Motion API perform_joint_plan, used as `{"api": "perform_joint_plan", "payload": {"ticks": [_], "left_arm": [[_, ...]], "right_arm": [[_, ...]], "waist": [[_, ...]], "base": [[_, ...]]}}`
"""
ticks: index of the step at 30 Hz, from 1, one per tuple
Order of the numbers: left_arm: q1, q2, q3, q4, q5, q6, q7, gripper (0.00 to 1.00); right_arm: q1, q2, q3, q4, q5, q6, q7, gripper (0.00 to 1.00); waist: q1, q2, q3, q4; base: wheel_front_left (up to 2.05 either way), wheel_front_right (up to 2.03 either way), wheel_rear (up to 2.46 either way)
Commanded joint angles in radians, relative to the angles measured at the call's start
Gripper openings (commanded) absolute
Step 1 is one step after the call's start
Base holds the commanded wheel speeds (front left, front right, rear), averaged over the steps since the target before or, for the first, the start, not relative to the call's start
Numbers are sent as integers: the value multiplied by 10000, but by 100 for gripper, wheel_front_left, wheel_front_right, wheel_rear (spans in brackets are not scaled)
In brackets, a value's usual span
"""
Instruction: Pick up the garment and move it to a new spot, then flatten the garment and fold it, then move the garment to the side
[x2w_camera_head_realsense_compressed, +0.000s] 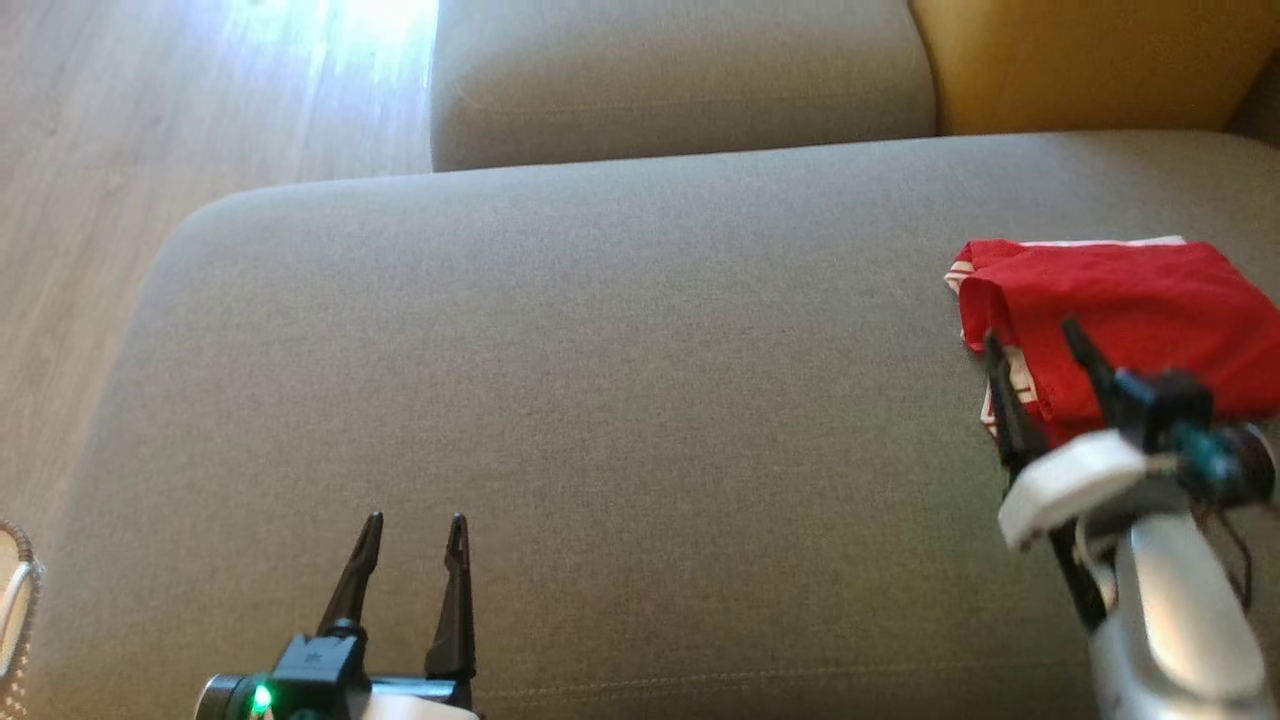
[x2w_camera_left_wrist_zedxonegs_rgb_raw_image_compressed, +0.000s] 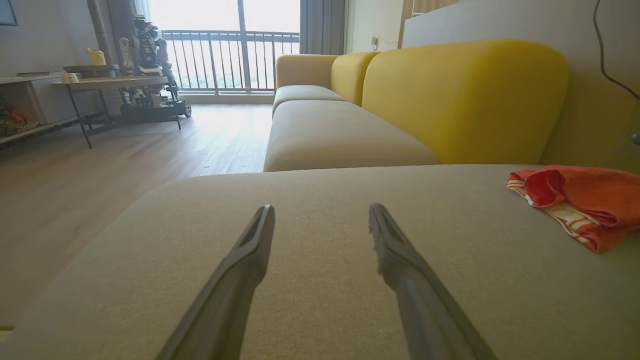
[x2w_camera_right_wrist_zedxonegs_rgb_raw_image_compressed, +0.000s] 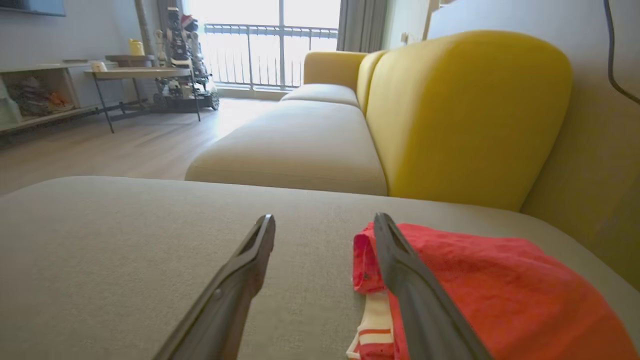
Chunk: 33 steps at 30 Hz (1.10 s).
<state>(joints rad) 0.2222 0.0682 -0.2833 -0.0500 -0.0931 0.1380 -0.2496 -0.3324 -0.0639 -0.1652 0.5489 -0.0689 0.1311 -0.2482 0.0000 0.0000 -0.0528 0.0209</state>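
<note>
The garment (x2w_camera_head_realsense_compressed: 1120, 310) is red with a red-and-white striped edge and lies folded in a compact pile at the right side of the grey couch seat (x2w_camera_head_realsense_compressed: 600, 400). It also shows as the garment (x2w_camera_left_wrist_zedxonegs_rgb_raw_image_compressed: 585, 200) at the right of the left wrist view, and as the garment (x2w_camera_right_wrist_zedxonegs_rgb_raw_image_compressed: 480, 295) low in the right wrist view. My right gripper (x2w_camera_head_realsense_compressed: 1035, 340) is open at the garment's near left corner: one finger is over the cloth, the other over bare cushion, nothing between them. My left gripper (x2w_camera_head_realsense_compressed: 415, 525) stands open near the front edge, far left of the garment, holding nothing.
A yellow back cushion (x2w_camera_head_realsense_compressed: 1090, 60) rises behind the seat at the far right. A second grey seat cushion (x2w_camera_head_realsense_compressed: 680, 80) adjoins at the back. Wooden floor (x2w_camera_head_realsense_compressed: 150, 150) lies past the seat's left edge. A table (x2w_camera_left_wrist_zedxonegs_rgb_raw_image_compressed: 115, 85) and another robot (x2w_camera_left_wrist_zedxonegs_rgb_raw_image_compressed: 150, 60) stand by the window.
</note>
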Motion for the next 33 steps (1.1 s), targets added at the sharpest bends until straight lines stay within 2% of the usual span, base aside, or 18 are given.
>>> {"api": "perform_joint_plan", "payload": {"ticks": [1, 7, 11, 17, 33], "left_arm": [[-359, -106, 342, -385, -35, 51, -122, 100], [-235, -156, 467, -512, -285, 232, -122, 100], [-12, -167, 642, -637, -361, 282, -122, 100], [320, -132, 738, -785, 323, 423, -122, 100], [745, -155, 816, -633, 474, 254, -122, 100]], "right_arm": [[-61, 89, 308, -583, 73, -4, -134, 100], [2502, 132, 1168, -4343, 1238, -4, -134, 100], [3947, 134, 1717, -5495, 1639, -4, -135, 100], [5154, 136, 1741, -5500, 1930, -4, -135, 100], [5426, 137, 1637, -5297, 1956, -4, -135, 100]], "waist": [[0, 0, -66, 69], [0, 0, -343, 272], [0, 0, -643, 312], [0, 0, -922, 250], [0, 0, -1101, 283]], "base": [[0, 0, 0], [0, 0, 0], [0, 0, 0], [0, 0, 0], [0, 0, 0]]}}
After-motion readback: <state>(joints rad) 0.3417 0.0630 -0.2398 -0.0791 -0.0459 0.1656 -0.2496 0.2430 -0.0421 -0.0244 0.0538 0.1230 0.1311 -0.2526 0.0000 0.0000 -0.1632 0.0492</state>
